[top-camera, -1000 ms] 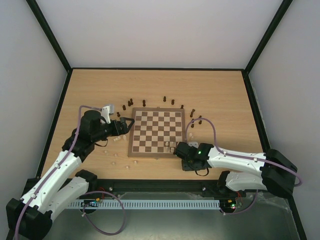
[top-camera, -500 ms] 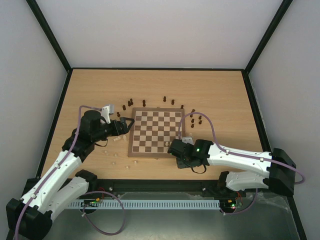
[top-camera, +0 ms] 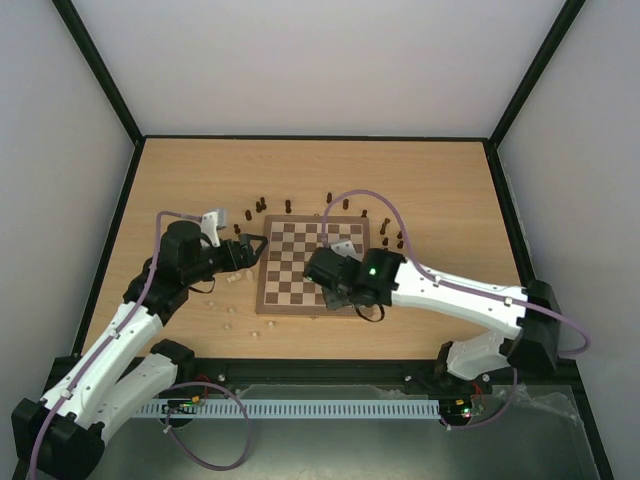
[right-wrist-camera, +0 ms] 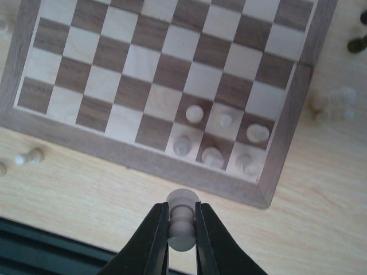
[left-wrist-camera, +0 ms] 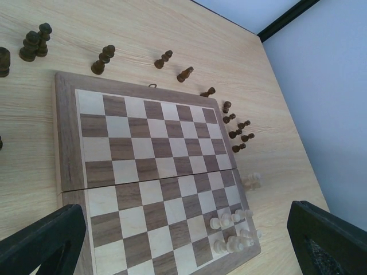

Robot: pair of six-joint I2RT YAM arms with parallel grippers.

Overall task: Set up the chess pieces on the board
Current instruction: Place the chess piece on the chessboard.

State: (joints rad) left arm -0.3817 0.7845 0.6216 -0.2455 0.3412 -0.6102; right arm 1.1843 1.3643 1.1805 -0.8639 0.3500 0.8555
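Observation:
The board (top-camera: 290, 250) lies mid-table. My right gripper (right-wrist-camera: 182, 207) is shut on a pale cream chess piece (right-wrist-camera: 183, 197), held above the bare table just in front of the board's near border (right-wrist-camera: 114, 146). Several pale pieces (right-wrist-camera: 212, 156) stand in the board's near right corner (left-wrist-camera: 232, 229). In the top view the right gripper (top-camera: 320, 270) hangs over the board's near half. My left gripper (top-camera: 255, 247) is open at the board's left edge, its fingers (left-wrist-camera: 40, 246) wide apart with nothing between them.
Dark pieces stand off the board along its far edge (left-wrist-camera: 103, 57) and in a cluster by its right side (left-wrist-camera: 238, 134). Pale pieces lie loose on the table left of the board (top-camera: 232, 280) and beside its right border (right-wrist-camera: 335, 103).
My right arm has swung left from the board's near right corner to over its near middle, carrying the pale piece. The left arm has not moved.

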